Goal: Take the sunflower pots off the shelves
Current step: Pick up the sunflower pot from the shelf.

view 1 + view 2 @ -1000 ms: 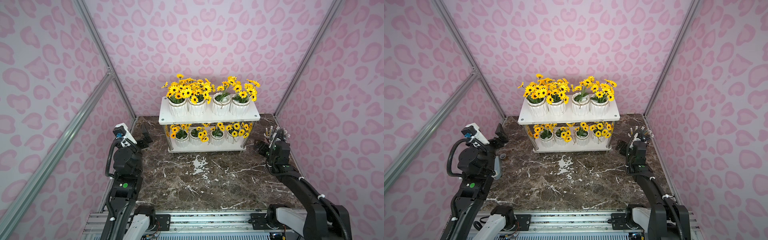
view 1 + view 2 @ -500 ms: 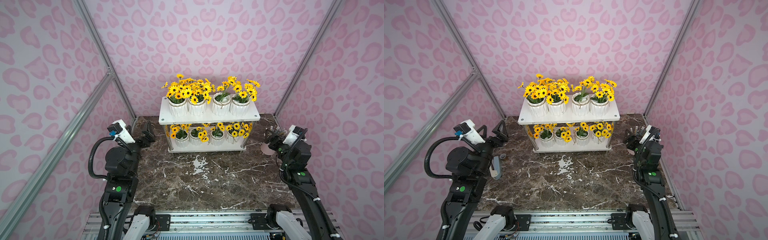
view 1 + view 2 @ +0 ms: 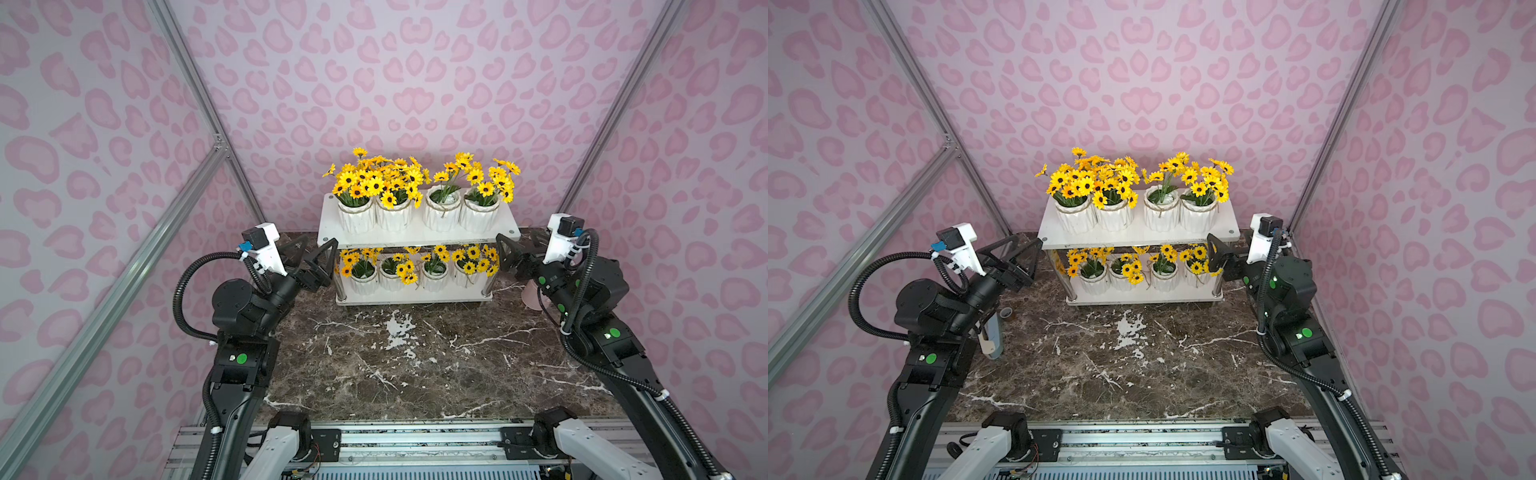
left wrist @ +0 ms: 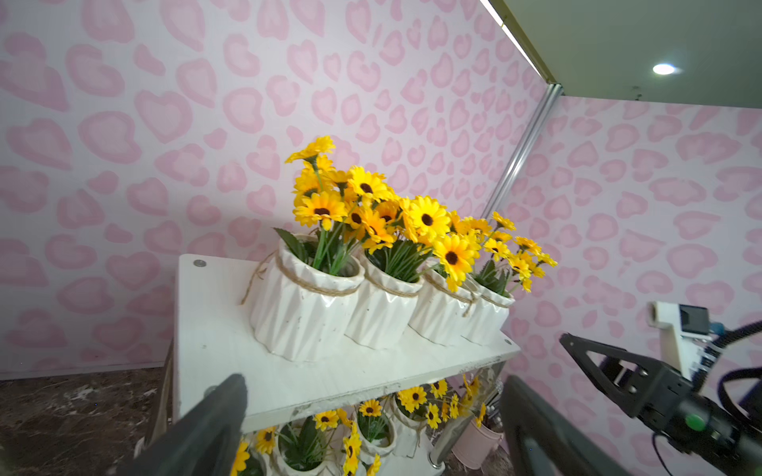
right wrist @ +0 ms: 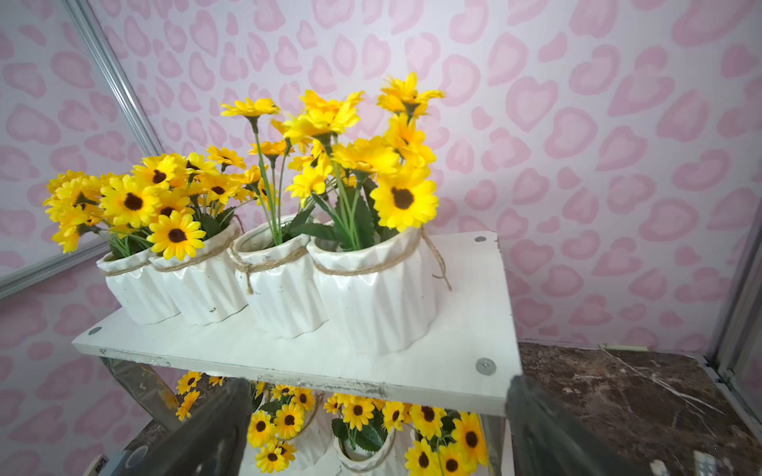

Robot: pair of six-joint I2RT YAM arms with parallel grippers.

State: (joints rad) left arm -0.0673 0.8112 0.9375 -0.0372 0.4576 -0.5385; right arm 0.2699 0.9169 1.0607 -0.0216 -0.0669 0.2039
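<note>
The white two-tier shelves (image 3: 415, 240) (image 3: 1133, 237) stand at the back of the marble table. Several sunflower pots (image 3: 355, 216) (image 3: 1077, 218) line the top tier and several more (image 3: 363, 282) (image 3: 1094, 282) the bottom tier. My left gripper (image 3: 318, 253) (image 3: 1023, 249) hovers open just off the shelves' left end, at top-tier height. Its wrist view looks past its fingers (image 4: 222, 412) at the nearest top pot (image 4: 305, 313). My right gripper (image 3: 517, 245) (image 3: 1219, 253) is open at the right end, facing the rightmost top pot (image 5: 379, 305). Neither holds anything.
A pink bucket (image 3: 532, 295) (image 4: 478, 445) stands on the table right of the shelves, under my right arm. A grey and beige object (image 3: 994, 336) lies under my left arm. Pink patterned walls close in on three sides.
Both arms have risen and reached in toward the shelf ends. The right gripper came up from low beside the bucket to top-tier height.
</note>
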